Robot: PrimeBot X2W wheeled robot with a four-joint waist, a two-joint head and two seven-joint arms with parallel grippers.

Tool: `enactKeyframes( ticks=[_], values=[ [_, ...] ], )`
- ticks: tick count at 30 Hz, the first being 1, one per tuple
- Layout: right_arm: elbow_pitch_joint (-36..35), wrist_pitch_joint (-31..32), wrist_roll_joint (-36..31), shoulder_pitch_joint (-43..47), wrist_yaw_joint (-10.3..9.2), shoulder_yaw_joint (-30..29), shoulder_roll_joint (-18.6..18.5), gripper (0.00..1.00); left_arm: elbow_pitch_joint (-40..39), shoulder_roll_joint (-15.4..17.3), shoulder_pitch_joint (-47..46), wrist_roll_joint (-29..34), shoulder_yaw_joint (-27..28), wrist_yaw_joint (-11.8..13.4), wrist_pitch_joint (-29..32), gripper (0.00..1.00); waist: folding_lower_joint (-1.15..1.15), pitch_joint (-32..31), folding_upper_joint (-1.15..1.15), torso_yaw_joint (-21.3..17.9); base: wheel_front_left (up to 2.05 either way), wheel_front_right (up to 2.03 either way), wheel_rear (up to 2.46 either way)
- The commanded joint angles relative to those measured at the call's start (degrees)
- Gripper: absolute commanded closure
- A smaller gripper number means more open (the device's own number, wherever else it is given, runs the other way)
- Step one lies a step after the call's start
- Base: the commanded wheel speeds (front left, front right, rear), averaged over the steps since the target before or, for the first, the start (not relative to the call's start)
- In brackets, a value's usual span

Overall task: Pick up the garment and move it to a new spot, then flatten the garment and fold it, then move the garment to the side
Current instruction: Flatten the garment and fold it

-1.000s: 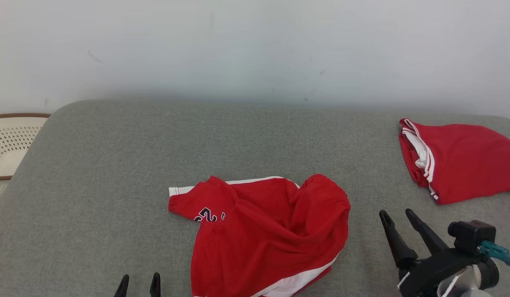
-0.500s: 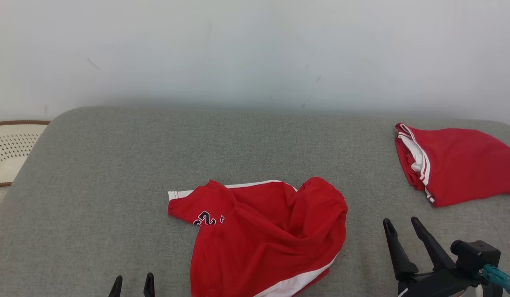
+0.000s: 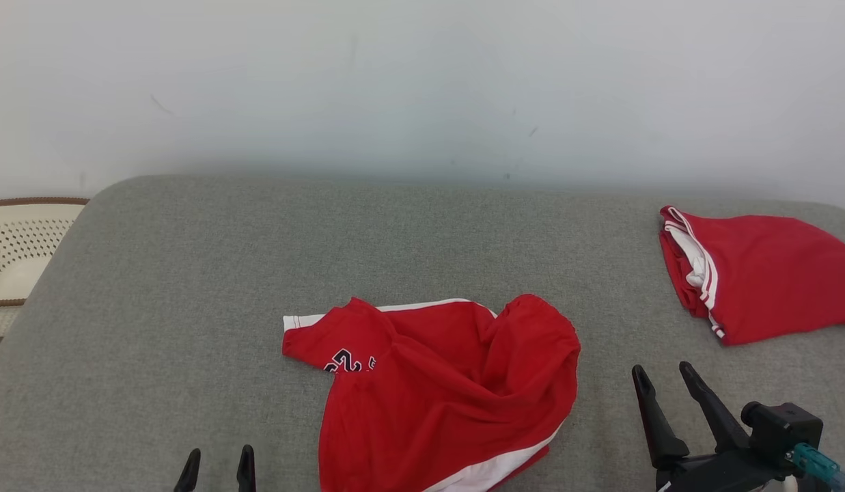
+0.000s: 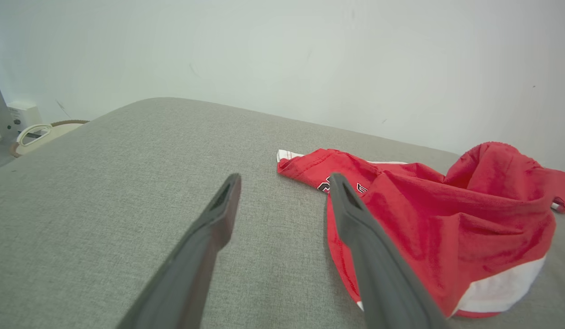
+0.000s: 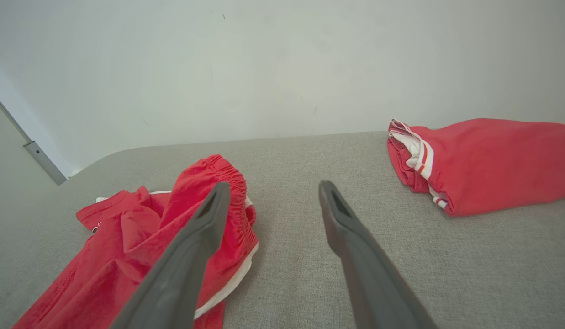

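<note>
Nearest the robot, the left gripper (image 3: 218, 466) stood at the bottom edge of the head view, only its two dark fingertips showing. Its fingers were spread wide apart and held nothing. In the left wrist view the left gripper (image 4: 284, 192) hung over bare grey fabric. Its right-hand finger crossed in front of the garment's near edge in that view, but contact could not be confirmed.

The right gripper (image 3: 665, 376) stood at the lower right, fingers likewise spread fully and empty. It stood apart from the cloth, to the right of the garment. In the right wrist view the right gripper (image 5: 273, 192) pointed at the open surface between the two red items.

The garment (image 3: 442, 396), red with white trim and dark lettering, lay crumpled on the grey padded surface (image 3: 258, 273) between the two grippers, its near edge running off the bottom of the head view. It also showed in the left wrist view (image 4: 446, 214) and the right wrist view (image 5: 140, 246).

Farther back on the right lay a folded red garment (image 3: 764, 273), well apart from the first. A perforated basket (image 3: 19, 246) stood past the surface's left end, and a pale wall (image 3: 422, 82) closed the scene.

Compared with one second before, both grippers remained as wide open. The crumpled garment kept its shape and place. The right gripper sat slightly lower in the head view relative to the garment. The whole picture had shifted a little, which was camera movement.
</note>
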Motion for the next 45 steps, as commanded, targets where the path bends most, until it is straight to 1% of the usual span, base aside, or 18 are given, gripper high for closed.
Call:
enactKeyframes(
  ticks=[1,5,17,26,42,45],
  values=[
    [-0.25,-0.44,-0.69,0.47,-0.05,-0.08,0.18,0.00,-0.69,-0.05,0.45,1.15,0.39,0.25,-0.23,0.00,0.00,0.05,0.00,0.04,0.00,0.00,0.00],
    [-0.36,-1.21,-1.58,0.53,-0.06,-0.10,0.17,0.00,-2.32,-0.19,0.77,2.57,0.98,0.97,-0.23,0.00,0.00,0.07,0.00,0.05,0.00,0.00,0.00],
    [0.95,-3.87,-3.19,0.16,-0.06,-1.32,1.31,0.00,-4.96,-0.41,1.58,4.63,2.38,1.41,-0.23,0.00,0.00,-0.10,0.00,-0.24,0.00,0.00,0.00],
    [1.92,-4.41,-3.86,0.92,-0.05,-2.83,2.45,0.00,-5.54,-0.49,2.26,5.69,2.86,1.45,-0.23,0.00,0.00,-0.32,0.00,-0.59,0.00,0.00,0.00],
    [2.24,-3.82,-4.36,0.86,-0.05,-3.09,3.06,0.00,-5.16,-0.59,1.87,6.04,2.90,0.99,-0.23,0.00,0.00,-0.15,0.00,-0.96,0.00,0.00,0.00],
    [2.50,-3.17,-4.27,0.82,-0.05,-2.47,2.66,0.00,-4.15,-0.48,2.06,5.56,2.16,-0.07,-0.23,0.00,0.00,-0.14,0.00,-0.98,0.00,0.00,0.00]
  ],
)
